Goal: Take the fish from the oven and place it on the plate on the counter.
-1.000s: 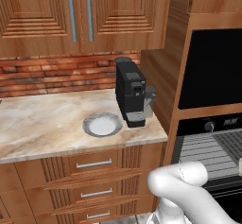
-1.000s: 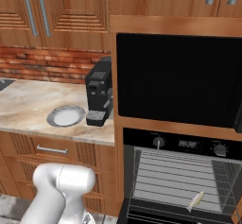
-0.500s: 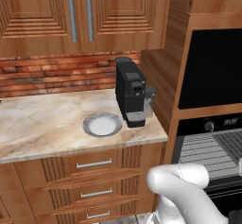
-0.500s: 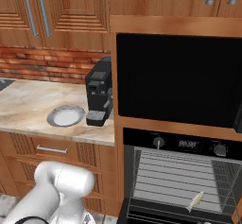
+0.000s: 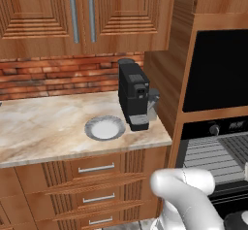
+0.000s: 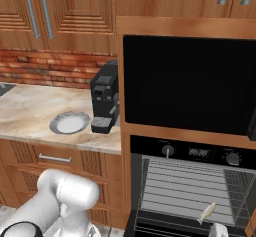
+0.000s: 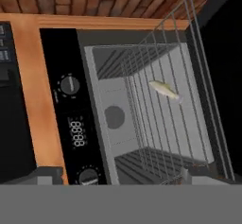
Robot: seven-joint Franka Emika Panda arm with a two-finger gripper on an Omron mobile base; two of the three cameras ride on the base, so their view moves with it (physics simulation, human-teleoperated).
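- Grey-tan fish [image 7: 165,90] lies on the oven's [image 7: 142,119] wire rack, upper right of the hand view, long axis slanting down-right.
- Gripper's ahead of it, well apart; can't tell if its fingers are spread.

Grey-tan fish [image 7: 165,90], black oven [image 7: 75,124]

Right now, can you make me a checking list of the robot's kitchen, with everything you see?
Surface: counter, beige marbled stone.
Job's things: fish lying on a wire rack inside the open oven; plate on the counter, nothing on it.
Clutter: black coffee machine right beside the plate.
Pincer: two finger tips low in the hand view, apart, holding nothing, short of the fish.
Cables: nothing seen.
Surroundings: brick wall, wooden cabinets, drawers.
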